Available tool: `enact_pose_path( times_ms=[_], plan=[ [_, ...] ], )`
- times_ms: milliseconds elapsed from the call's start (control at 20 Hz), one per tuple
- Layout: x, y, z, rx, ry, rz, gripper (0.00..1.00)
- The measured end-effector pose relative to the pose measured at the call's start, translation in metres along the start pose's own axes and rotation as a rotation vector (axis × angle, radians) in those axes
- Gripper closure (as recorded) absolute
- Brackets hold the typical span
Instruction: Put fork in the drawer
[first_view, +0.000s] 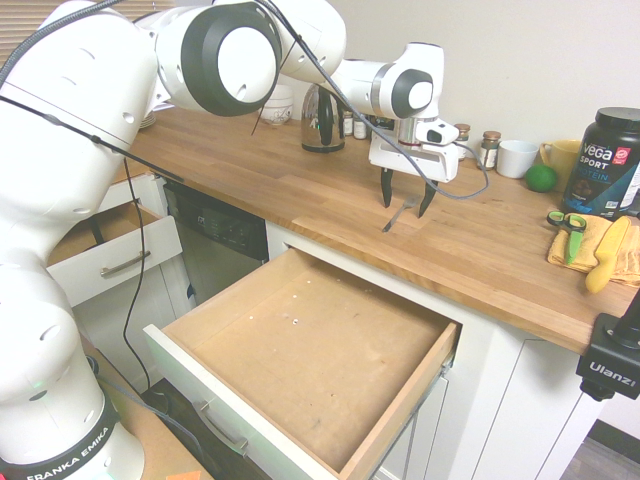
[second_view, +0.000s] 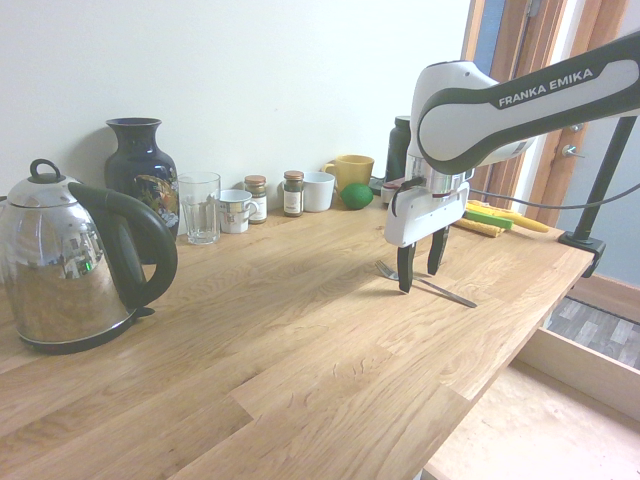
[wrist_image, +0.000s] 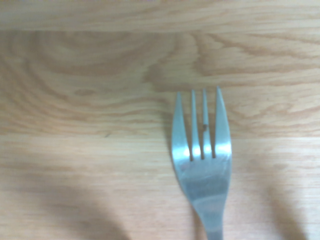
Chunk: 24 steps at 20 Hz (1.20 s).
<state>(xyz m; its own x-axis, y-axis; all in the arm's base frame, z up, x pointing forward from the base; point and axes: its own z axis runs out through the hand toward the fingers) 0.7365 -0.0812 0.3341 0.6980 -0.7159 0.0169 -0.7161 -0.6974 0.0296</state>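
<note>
Silver-grey fork (first_view: 400, 214) lies flat on the wooden tabletop (first_view: 300, 190), right of centre in the first exterior view. The claw (first_view: 404, 201) hangs directly over it, fingers spread wide on either side of the handle, gripping nothing. Bottom centre, the drawer (first_view: 310, 350) stands pulled out, brown board showing.

Second exterior view: the fork (second_view: 424, 282) rests right of centre, the claw (second_view: 421, 276) straddling it, its fingertips (second_view: 404, 284) down near the wood. A kettle (second_view: 70, 262) sits far left.

Wrist view: the fork (wrist_image: 202, 160) fills lower centre, tines pointing up the frame.
</note>
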Motion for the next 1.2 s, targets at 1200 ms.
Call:
enact_pose_path(
  times_ms=[1200],
  plan=[
    [0.0051,0.0012,0.0005,0.013,-0.002,-0.005,1.0]
  ],
)
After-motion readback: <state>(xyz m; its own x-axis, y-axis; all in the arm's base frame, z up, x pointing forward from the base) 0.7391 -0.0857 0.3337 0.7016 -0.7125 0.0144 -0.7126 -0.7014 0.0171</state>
